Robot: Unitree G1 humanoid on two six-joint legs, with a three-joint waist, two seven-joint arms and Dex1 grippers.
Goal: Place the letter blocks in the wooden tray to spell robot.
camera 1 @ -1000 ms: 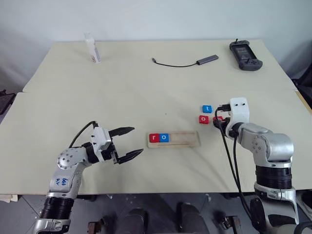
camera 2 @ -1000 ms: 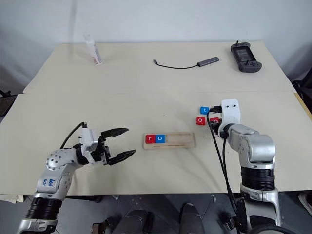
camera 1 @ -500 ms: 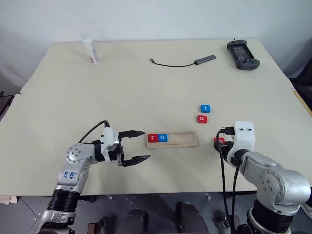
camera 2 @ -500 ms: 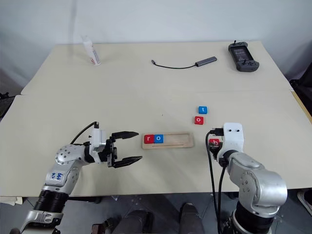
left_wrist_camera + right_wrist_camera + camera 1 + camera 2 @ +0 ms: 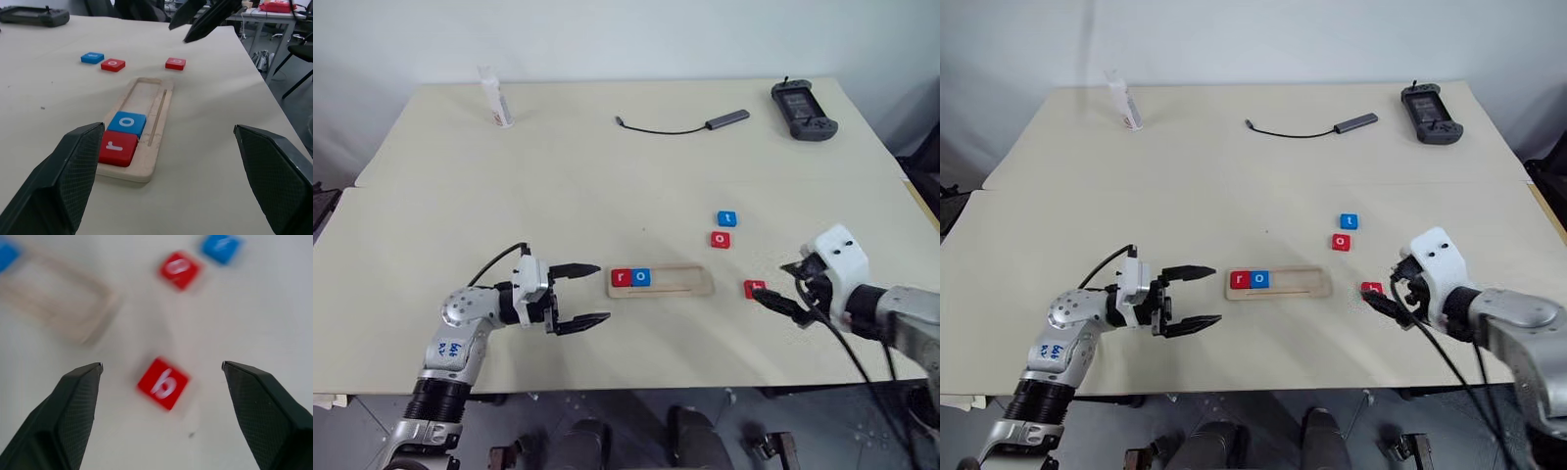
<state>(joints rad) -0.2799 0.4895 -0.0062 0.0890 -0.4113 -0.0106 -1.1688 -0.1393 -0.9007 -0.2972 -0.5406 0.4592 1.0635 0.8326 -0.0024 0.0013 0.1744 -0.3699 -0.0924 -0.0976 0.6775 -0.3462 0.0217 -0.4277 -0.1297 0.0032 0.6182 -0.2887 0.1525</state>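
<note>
The wooden tray [image 5: 682,283] lies at the table's middle with a red r block [image 5: 623,277] and a blue o block [image 5: 641,277] at its left end. Just right of the tray, a red b block [image 5: 755,289] lies flat on the table. My right gripper [image 5: 771,284] is open just beyond this block, which sits free between its spread fingers [image 5: 73,401] in the right wrist view. A red o block [image 5: 721,239] and a blue t block [image 5: 727,218] lie farther back. Left of the tray, my left gripper [image 5: 604,291] is open and empty, pointing at the tray.
Along the far side lie a dark cable with adapter [image 5: 680,125], a black handheld controller [image 5: 806,109] and a small white bottle [image 5: 495,98]. The table's near edge runs just behind both grippers.
My right gripper drew the red b block back from beside the o and t blocks, opened and let it go on the table right of the tray. The left gripper moved slightly toward the tray.
</note>
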